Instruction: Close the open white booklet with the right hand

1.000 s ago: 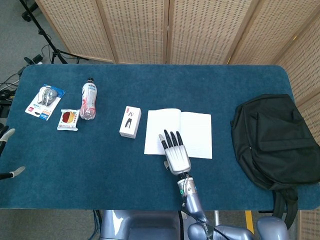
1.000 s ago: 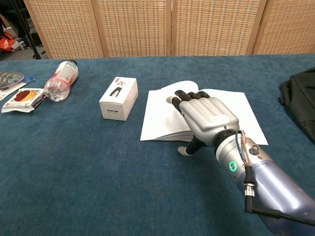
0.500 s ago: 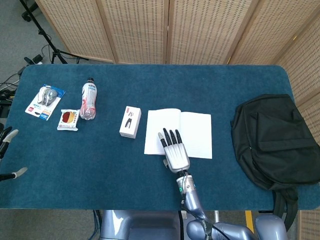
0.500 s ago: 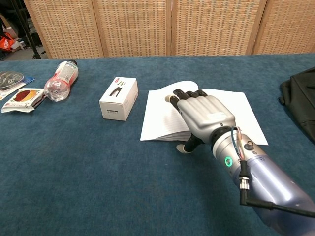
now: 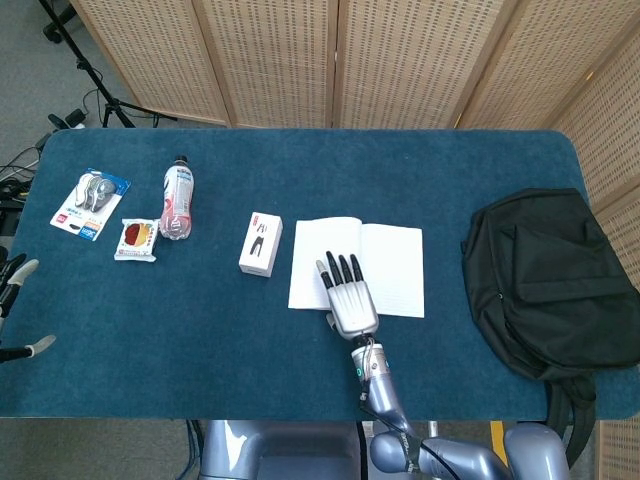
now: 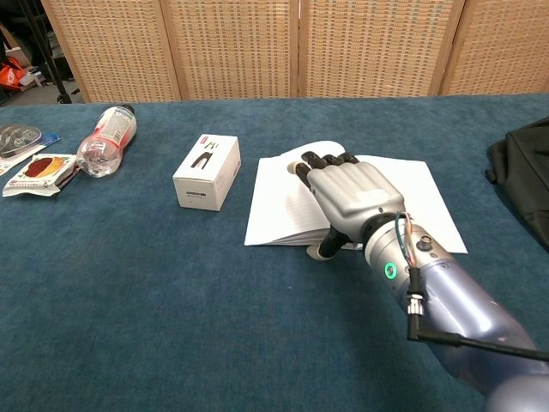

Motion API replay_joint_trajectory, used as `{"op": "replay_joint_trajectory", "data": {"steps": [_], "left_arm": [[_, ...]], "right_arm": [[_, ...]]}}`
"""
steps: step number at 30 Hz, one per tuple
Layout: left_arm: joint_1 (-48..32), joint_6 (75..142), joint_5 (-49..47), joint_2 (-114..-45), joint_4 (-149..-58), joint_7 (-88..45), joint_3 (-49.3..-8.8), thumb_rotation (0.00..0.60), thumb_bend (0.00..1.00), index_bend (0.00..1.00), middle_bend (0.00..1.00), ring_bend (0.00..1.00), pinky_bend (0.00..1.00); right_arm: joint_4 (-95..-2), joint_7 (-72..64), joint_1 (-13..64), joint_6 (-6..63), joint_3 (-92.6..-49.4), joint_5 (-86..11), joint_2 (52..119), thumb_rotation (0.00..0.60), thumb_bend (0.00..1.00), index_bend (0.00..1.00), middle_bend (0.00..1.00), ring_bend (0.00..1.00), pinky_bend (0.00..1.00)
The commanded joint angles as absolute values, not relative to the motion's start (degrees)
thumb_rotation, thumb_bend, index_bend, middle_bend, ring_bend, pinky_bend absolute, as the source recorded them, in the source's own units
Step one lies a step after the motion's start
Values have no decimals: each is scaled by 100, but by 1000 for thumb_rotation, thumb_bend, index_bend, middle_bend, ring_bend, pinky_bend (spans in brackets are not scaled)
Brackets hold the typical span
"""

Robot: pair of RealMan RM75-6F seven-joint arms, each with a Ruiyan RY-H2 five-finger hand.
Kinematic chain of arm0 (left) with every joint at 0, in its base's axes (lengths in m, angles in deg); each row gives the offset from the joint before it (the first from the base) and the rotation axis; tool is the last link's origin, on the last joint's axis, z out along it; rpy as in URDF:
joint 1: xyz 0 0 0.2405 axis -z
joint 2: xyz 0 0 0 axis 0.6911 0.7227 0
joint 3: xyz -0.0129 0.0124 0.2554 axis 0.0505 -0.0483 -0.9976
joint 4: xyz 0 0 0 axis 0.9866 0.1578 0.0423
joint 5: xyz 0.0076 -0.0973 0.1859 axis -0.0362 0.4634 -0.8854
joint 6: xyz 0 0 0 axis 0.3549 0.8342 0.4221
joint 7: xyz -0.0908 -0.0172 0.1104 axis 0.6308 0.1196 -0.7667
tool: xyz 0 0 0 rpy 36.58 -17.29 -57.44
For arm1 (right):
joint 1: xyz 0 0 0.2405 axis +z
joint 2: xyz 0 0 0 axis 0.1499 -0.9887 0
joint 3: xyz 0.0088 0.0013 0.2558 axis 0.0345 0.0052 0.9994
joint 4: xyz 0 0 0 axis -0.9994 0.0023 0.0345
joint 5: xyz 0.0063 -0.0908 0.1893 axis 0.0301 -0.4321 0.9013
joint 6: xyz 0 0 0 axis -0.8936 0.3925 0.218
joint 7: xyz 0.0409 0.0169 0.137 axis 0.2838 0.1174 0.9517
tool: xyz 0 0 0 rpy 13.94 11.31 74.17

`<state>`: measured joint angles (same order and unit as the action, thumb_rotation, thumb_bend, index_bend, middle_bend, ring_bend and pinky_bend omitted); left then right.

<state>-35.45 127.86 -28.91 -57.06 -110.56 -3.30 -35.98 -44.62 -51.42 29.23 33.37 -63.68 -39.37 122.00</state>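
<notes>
The white booklet [image 5: 388, 270] lies open and flat on the blue table [image 5: 200, 320], a little right of centre; the chest view shows it as well [image 6: 410, 196]. My right hand [image 5: 347, 297] hovers palm down over the near part of its left page, fingers stretched out and slightly apart. In the chest view this hand [image 6: 350, 196] covers the middle of the booklet, and its thumb [image 6: 322, 250] touches the near edge of the left page. It holds nothing. Only pale fingertips [image 5: 22, 268] of my left hand show, at the far left edge of the head view, spread apart and empty.
A small white box [image 5: 261, 243] stands just left of the booklet. Farther left lie a plastic bottle [image 5: 177, 199], a snack packet [image 5: 136, 239] and a blue blister pack [image 5: 90, 203]. A black backpack [image 5: 550, 280] fills the table's right end. Folding screens stand behind.
My right hand has slid a little farther over the left page, and its thumb has come up against the booklet's near edge. The booklet has stayed open and flat.
</notes>
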Motion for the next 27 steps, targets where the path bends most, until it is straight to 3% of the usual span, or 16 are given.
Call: {"op": "replay_joint_trajectory", "data": {"steps": [1, 27], "left_arm": [[-3544, 12788, -2892, -5704, -11060, -325, -3599, 552, 72, 0, 0, 0, 83], [-3523, 12787, -2964, -5692, -11061, -246, -3645, 552, 72, 0, 0, 0, 83]], "right_arm": [[-4454, -5134, 2943, 3332, -6340, -3898, 12188, 600, 260, 49, 0, 0, 0], [-3970, -4696, 3058, 3268, -6425, -3855, 12273, 600, 260, 49, 0, 0, 0]]}}
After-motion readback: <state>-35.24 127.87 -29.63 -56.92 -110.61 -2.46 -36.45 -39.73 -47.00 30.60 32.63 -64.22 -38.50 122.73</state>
